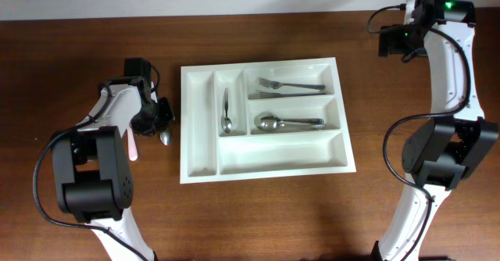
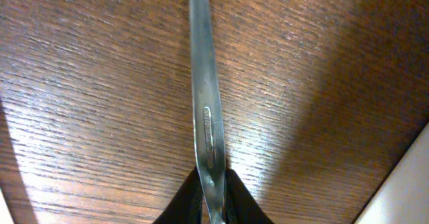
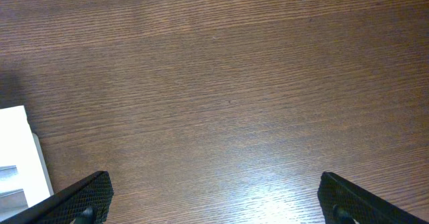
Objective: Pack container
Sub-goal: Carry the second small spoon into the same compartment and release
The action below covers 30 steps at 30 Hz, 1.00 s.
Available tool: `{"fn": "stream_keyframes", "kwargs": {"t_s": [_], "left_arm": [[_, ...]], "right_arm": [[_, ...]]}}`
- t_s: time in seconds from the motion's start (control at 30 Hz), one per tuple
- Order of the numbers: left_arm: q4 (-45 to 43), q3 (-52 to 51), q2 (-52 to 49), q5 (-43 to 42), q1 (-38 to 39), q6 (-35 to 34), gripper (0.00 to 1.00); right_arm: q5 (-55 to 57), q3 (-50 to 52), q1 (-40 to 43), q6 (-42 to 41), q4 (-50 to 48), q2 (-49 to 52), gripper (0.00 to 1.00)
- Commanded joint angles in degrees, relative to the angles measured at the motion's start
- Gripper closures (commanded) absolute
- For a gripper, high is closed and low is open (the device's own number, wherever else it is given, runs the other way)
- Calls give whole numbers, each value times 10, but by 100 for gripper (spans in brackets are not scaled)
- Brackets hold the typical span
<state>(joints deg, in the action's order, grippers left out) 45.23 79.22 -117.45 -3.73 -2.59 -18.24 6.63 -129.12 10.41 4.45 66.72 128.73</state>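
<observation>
The container (image 1: 199, 128), a white cutlery tray, lies at the table's middle. It holds a spoon (image 1: 226, 111) in a narrow slot, forks (image 1: 289, 87) in the top long slot and spoons (image 1: 285, 122) in the middle one. Left of the tray my left gripper (image 1: 152, 119) is shut on the handle of a metal spoon (image 1: 166, 137) that lies on the wood. In the left wrist view the handle (image 2: 204, 103) runs up from between the black fingers (image 2: 184, 204). My right gripper (image 3: 214, 207) stands wide open over bare wood at the far right.
A pink item (image 1: 133, 145) lies on the table under the left arm. The tray's corner (image 3: 17, 150) shows at the left edge of the right wrist view, and its edge (image 2: 409, 184) at the lower right of the left wrist view.
</observation>
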Motion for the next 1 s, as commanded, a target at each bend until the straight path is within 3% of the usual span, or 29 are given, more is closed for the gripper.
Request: {"fn": "stream_keyframes", "kwargs": {"t_s": [0.0,0.37,0.63,0.97], "left_arm": [[9,-3,-11,-14,0,-2,90],[59,118,52,-10,5,-2,98],[79,243,125,-38,110,-1,98],[61,251,96,-14,225,-11,98]], "right_arm": [[7,-9,-2,-9,0,-19,1],[7,-10,-2,-9,0,-19,1],[7,-9,-2,-9,0,-19,1],[7,-9,-2,-9,0,-19,1]]}}
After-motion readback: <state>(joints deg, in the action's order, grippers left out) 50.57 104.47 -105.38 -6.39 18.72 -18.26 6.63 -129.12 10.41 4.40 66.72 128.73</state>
